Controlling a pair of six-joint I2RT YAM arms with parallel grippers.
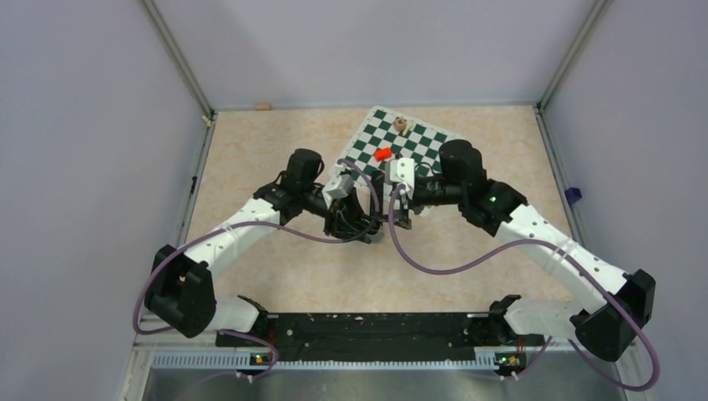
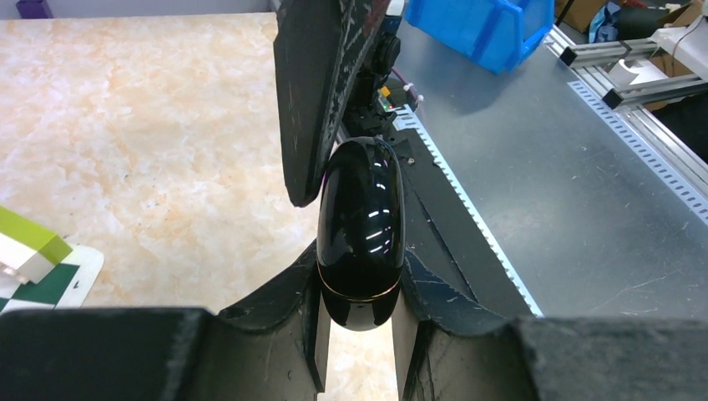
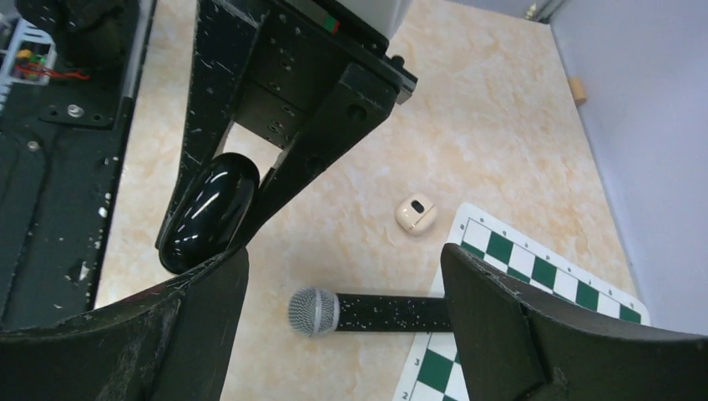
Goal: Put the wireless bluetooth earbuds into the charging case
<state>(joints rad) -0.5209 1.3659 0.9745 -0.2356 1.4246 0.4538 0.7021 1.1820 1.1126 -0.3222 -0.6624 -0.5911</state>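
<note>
The charging case (image 2: 361, 225) is a glossy black oval pod with a thin gold seam, lid closed. My left gripper (image 2: 361, 280) is shut on its lower end and holds it above the table. In the right wrist view the same case (image 3: 207, 213) shows between the left fingers. My right gripper (image 3: 344, 259) stands open beside it, one finger (image 2: 313, 92) close against the case's upper side. One off-white earbud (image 3: 415, 214) lies on the table beyond the right gripper. Other earbuds are out of view. From above, both grippers (image 1: 359, 219) (image 1: 399, 213) meet at mid-table.
A black microphone (image 3: 367, 312) lies below the right gripper, partly on the green-and-white chessboard mat (image 3: 534, 276). A red piece (image 1: 383, 154) and a small wooden piece (image 1: 402, 125) sit on the mat. A yellow-green block (image 2: 29, 242) lies right of centre.
</note>
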